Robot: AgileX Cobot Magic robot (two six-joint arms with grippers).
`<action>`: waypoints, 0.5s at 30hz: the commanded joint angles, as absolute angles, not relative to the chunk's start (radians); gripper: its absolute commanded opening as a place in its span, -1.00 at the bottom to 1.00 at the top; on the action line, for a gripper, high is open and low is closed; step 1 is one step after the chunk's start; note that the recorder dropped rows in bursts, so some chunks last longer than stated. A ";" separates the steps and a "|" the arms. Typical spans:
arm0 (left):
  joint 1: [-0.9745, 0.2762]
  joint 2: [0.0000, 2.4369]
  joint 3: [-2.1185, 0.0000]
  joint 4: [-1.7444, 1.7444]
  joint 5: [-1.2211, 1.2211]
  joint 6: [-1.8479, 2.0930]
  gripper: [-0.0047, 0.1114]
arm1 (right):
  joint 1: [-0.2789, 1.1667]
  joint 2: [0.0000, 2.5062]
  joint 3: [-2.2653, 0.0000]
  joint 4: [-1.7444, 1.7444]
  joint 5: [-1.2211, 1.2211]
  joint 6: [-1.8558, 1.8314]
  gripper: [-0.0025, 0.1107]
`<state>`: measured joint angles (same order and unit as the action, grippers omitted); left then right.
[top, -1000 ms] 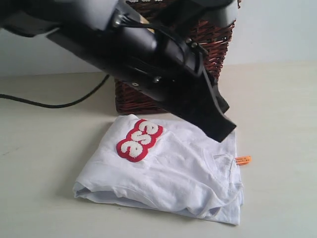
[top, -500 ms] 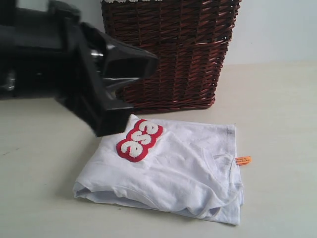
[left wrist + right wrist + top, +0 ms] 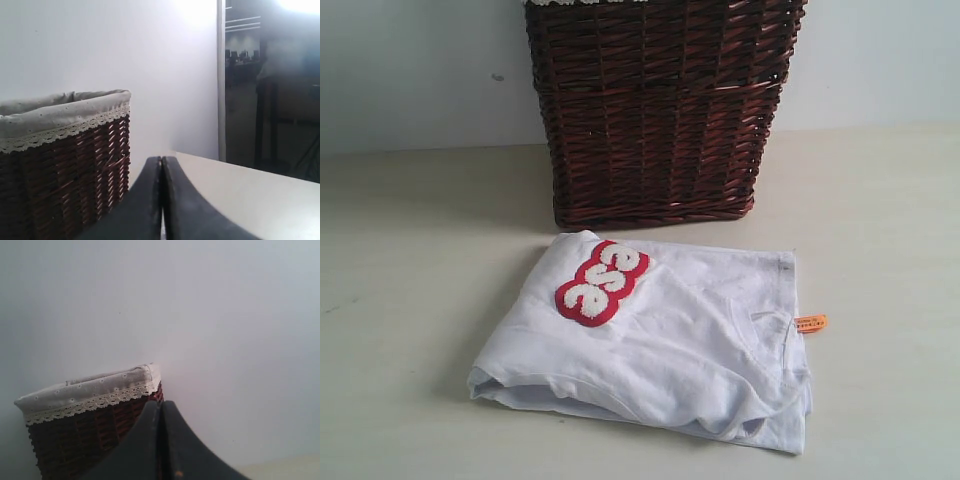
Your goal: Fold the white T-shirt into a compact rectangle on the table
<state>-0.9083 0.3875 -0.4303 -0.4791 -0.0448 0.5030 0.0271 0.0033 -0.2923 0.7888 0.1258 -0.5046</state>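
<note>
Pale beige table (image 3: 400, 300) fills my exterior view, with a white wall (image 3: 410, 70) behind it and a dark wicker basket (image 3: 660, 110) standing at the back. Just in front of the basket, the white T-shirt (image 3: 670, 340) lies flat on the table. It is folded into a rough rectangle, its red-banded lettering (image 3: 603, 282) facing up and the orange tag (image 3: 810, 323) poking out at one edge. I judge the folding about finished: the layers are stacked, though the near edge bulges a little and the outline sits slightly skewed. Neither arm shows in the exterior view. Both wrist cameras look past the basket's lace-trimmed liner (image 3: 55, 112) toward the wall, so I read the arms as raised clear of the cloth. The left gripper (image 3: 161, 165) has its jaws pressed together with nothing between them. The right gripper (image 3: 160, 407) is the same, closed and empty.
</note>
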 commanded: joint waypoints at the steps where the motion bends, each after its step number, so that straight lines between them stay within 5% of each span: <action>1: -0.906 0.247 -0.383 -0.483 0.014 0.490 -0.92 | 0.023 0.000 -0.286 0.784 0.145 -0.502 -0.96; 15: -0.906 0.160 -0.383 -0.476 0.203 0.492 -0.92 | 0.023 0.000 -0.286 0.784 0.145 -0.502 -0.96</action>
